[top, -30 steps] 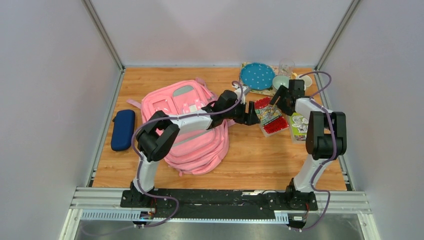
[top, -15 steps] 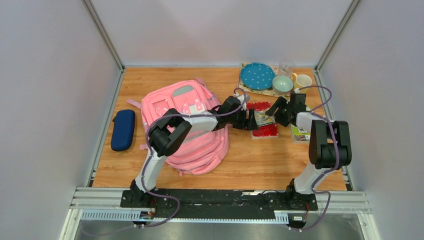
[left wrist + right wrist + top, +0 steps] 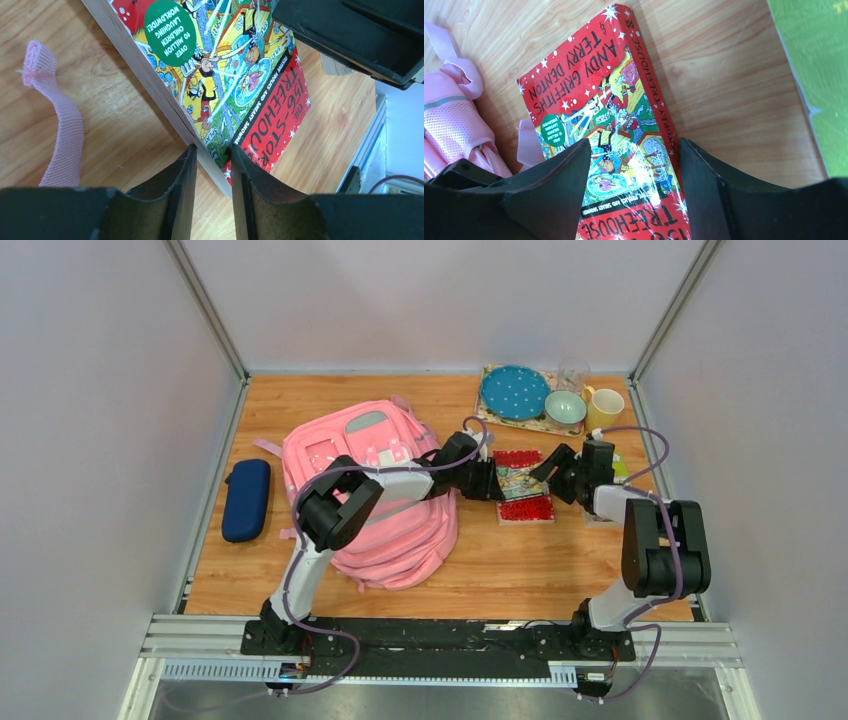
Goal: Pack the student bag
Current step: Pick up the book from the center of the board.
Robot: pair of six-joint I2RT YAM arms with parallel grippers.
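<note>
The pink student bag [image 3: 370,490] lies flat on the left-middle of the table; its mesh side shows in the right wrist view [image 3: 449,115]. A red picture book [image 3: 525,486] lies flat just right of it. My left gripper [image 3: 497,485] reaches over the bag and is part open at the book's left edge; the page edge sits between the fingers [image 3: 210,160]. My right gripper [image 3: 548,468] is open over the book's right side, its fingers spread above the cover [image 3: 631,150]. The book's cover shows in both wrist views [image 3: 225,75] [image 3: 609,115].
A navy zip case [image 3: 246,500] lies at the far left. A blue plate [image 3: 514,392], bowl [image 3: 565,407], yellow mug [image 3: 605,408] and glass [image 3: 573,373] stand at the back right. A green book [image 3: 819,75] lies right of the red one. A pink strap [image 3: 65,135] lies just left of the red book.
The red book has swung from skewed to square and shifted left toward the bag. My right gripper has come down and nearer over it. My left gripper has come down at its left edge.
</note>
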